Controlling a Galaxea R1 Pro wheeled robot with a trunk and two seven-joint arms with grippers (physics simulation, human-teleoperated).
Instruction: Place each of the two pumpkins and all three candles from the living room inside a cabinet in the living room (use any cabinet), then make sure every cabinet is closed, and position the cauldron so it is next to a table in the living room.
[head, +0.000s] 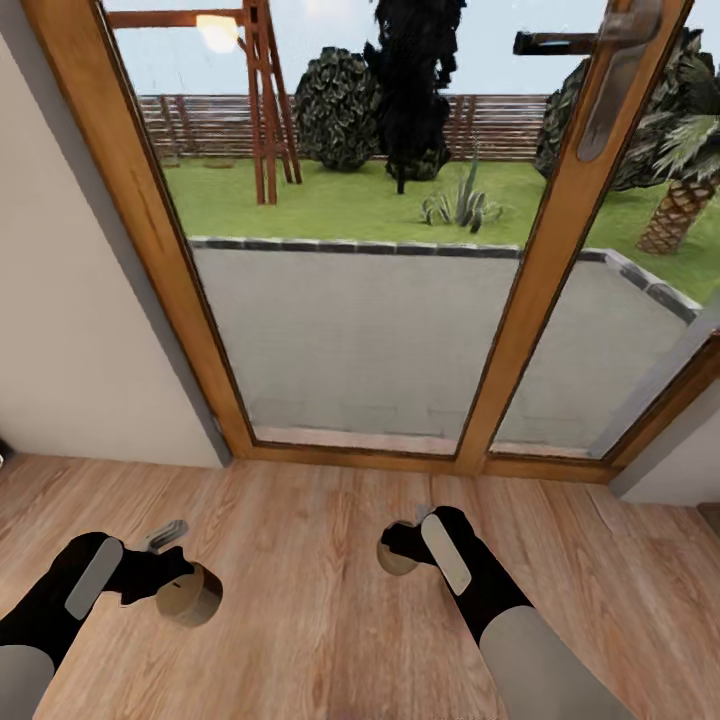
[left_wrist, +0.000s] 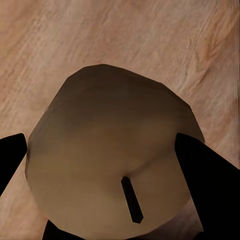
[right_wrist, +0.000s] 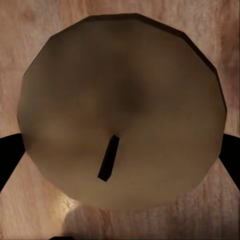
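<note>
While both arms are carrying a candle each, the robot is facing a glass door, so the task is looking early: two of three candles in hand, none seen stowed. Left claw (head: 165, 583) is gripping the left candle (head: 190, 596) low over the wood floor (head: 320, 620); in the left wrist view the black fingers (left_wrist: 200, 175) are pressing both sides of that candle (left_wrist: 110, 150), wick pointing at the camera. Right claw (head: 400, 552) is holding the right candle (head: 396, 562), mostly hidden behind the wrist; the right wrist view is showing its flat top (right_wrist: 120, 110) clamped between the dark fingers (right_wrist: 10, 155).

Still left, judging from here: third candle, both pumpkins, closing cabinets, moving the cauldron.

Around: beige wall (head: 70, 330) on the left, wood door frame (head: 550, 250) in the middle, a door handle (head: 610, 60) upper right, garden outside. The door is blocking the way ahead, so the robot is probably needing to turn toward a cabinet.
</note>
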